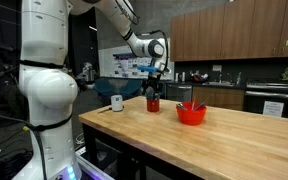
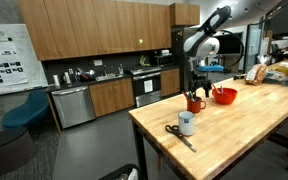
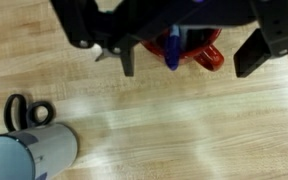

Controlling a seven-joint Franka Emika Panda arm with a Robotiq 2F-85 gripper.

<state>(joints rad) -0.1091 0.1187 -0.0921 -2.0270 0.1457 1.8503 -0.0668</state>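
Wooden table [image 2: 246,135] and surroundings. On the table: red bowl [image 2: 224,96] towards its far end; pale cup [image 2: 187,123] and black-handled scissors [image 2: 177,133] at its near end. Beyond the table: dishwasher [image 2: 72,105], blue chair [image 2: 22,113], wooden wall cabinets [image 2: 84,28].

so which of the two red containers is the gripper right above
The tall red cup with something blue in it; the open gripper hangs over it. The wide red bowl sits beside it.

The surface [image 3: 184,130] is pale wood, smooth with a soft sheen. The cup [image 3: 208,52], top centre, looks like glossy red plastic. The mug [image 3: 29,158], lower left, is smooth and matt.
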